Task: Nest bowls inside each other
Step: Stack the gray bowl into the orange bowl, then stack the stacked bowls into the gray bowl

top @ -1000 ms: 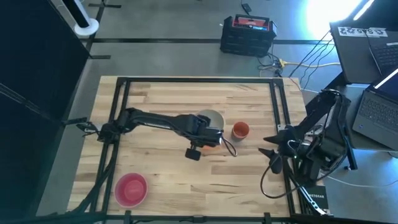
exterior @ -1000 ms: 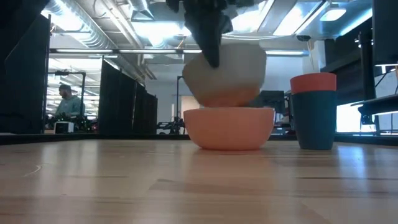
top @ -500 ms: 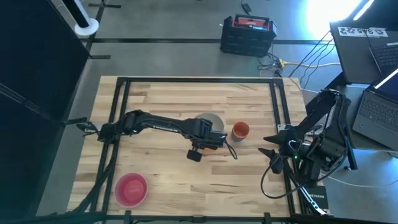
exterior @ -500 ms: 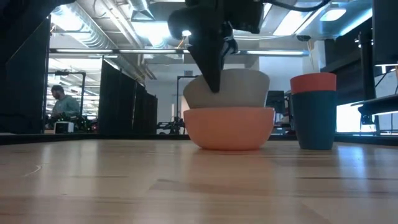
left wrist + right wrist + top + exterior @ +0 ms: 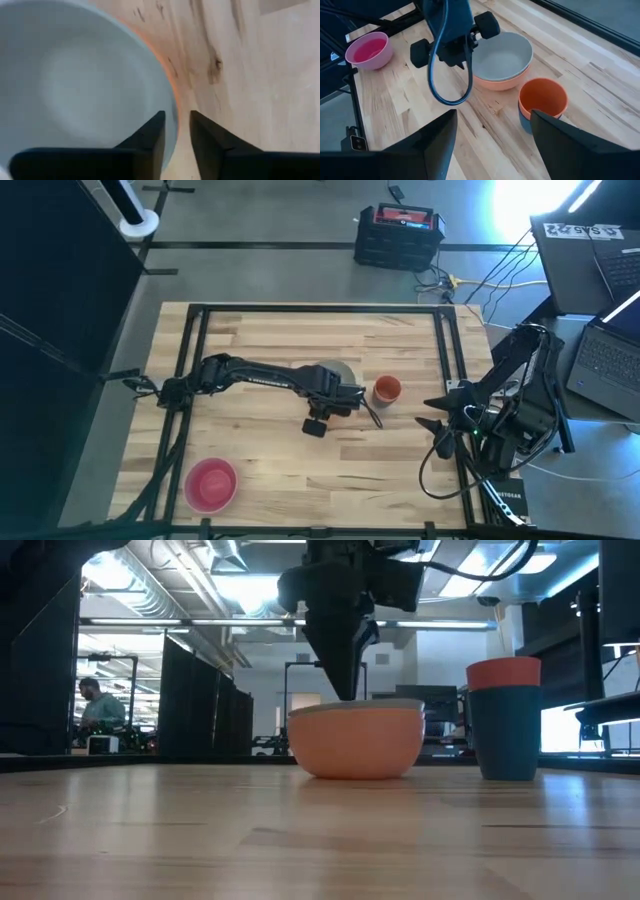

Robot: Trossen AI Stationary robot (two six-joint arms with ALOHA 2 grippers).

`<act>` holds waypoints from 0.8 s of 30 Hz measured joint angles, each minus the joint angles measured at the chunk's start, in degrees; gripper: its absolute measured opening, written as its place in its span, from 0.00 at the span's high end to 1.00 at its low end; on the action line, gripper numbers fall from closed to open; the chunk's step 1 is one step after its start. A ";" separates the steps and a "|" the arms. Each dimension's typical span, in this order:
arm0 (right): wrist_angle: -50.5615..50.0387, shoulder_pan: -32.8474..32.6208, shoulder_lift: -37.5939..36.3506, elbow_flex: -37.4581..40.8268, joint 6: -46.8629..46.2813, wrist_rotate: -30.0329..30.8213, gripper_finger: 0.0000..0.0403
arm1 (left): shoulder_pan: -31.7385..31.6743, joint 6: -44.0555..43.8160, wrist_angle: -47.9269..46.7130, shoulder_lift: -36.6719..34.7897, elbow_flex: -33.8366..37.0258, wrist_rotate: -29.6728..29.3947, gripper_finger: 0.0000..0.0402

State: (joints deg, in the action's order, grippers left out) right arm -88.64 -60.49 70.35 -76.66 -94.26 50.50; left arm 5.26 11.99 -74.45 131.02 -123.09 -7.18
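The grey-white bowl (image 5: pixel 500 57) sits nested inside the pale peach bowl (image 5: pixel 355 740), with only its rim (image 5: pixel 372 705) showing above the peach wall. My left gripper (image 5: pixel 175 135) points down over the nested pair's near-side rim. It is open, one finger inside the grey-white bowl and one outside, with a gap on both sides. A small orange cup (image 5: pixel 503 672) rests in a dark blue one (image 5: pixel 505 735) to the right. A pink bowl (image 5: pixel 211 483) stands near the table's front left. My right gripper (image 5: pixel 492 145) waits open at the right edge.
A black metal frame (image 5: pixel 195 320) runs round the tabletop. Bare wood lies in front of the bowls and across the far half. Beyond the table's right edge are laptops (image 5: pixel 610 350) and cables.
My left gripper has come down with the grey-white bowl, which hung tilted above the peach bowl. The bowl now sits level and deep inside it, dropped away from the fingers, and the peach bowl has shifted slightly to the left in the low view.
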 joint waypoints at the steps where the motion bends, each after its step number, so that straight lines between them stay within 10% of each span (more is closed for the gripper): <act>1: -0.04 0.00 0.00 -0.02 0.00 -0.02 0.41 | 0.00 0.00 0.04 0.00 0.00 0.00 0.76; 12: -0.42 0.00 0.00 -0.02 0.38 -0.14 0.41 | 3.99 -10.51 -14.93 -9.83 -1.07 4.21 0.61; 24: -0.04 0.12 0.02 -0.04 4.14 0.66 0.41 | 31.01 -44.46 -12.84 -40.71 33.82 8.84 0.65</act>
State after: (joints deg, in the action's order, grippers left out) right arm -88.68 -60.36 70.37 -76.71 -90.12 51.16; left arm 36.26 -32.47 -87.30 90.31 -89.27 1.66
